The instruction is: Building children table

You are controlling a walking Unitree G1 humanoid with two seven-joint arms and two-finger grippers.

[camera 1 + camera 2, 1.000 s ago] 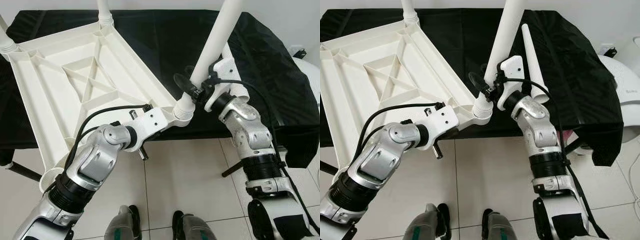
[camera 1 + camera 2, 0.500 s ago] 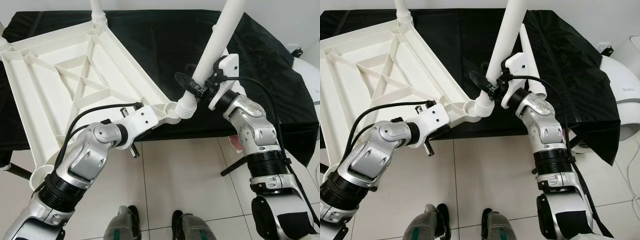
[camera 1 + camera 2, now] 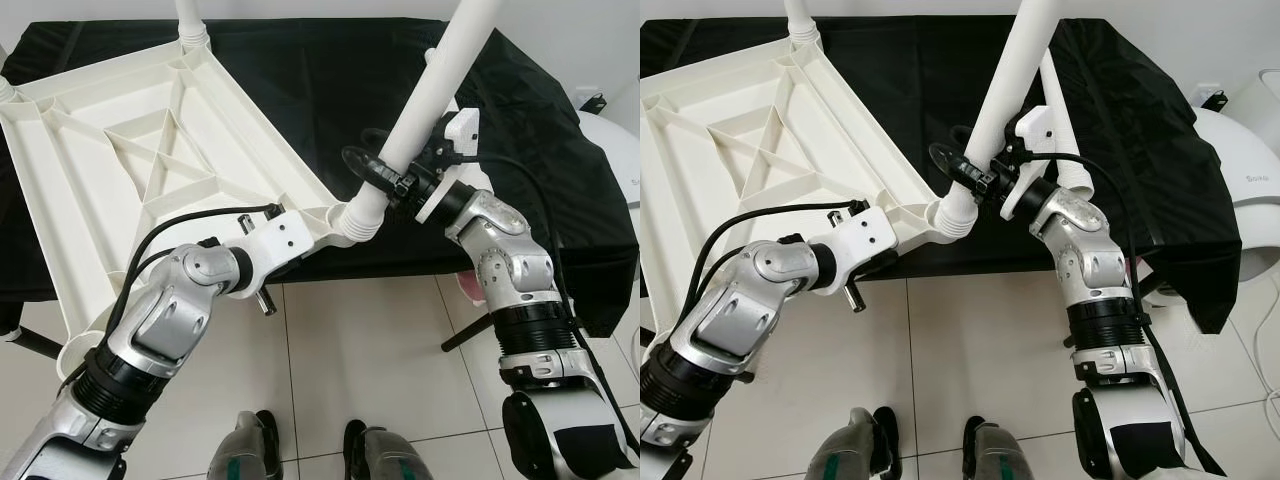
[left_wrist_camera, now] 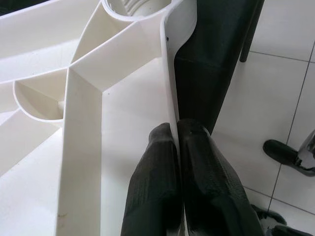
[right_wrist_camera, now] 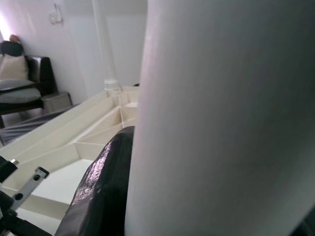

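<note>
1. We saw the white children's table [image 3: 150,160] lying upside down, ribbed underside up, on a black-draped tabletop [image 3: 330,90], with its near corner hanging past the edge above the tiled floor [image 3: 370,350].
2. Our left end effector [image 4: 178,147] was clamped on the thin rim of the table near its right-hand corner, 1 black finger on each side of the wall.
3. Our right end effector [image 3: 385,178] was closed around a white table leg [image 3: 430,100] just above its lower end; the leg leaned up and away to the right.
4. The leg's ribbed foot end met the corner socket [image 3: 352,222] of the table.
5. Another leg [image 3: 800,25] stood upright in the far corner.
6. A loose leg [image 3: 1065,140] lay on the black cloth behind the right wrist.
</note>
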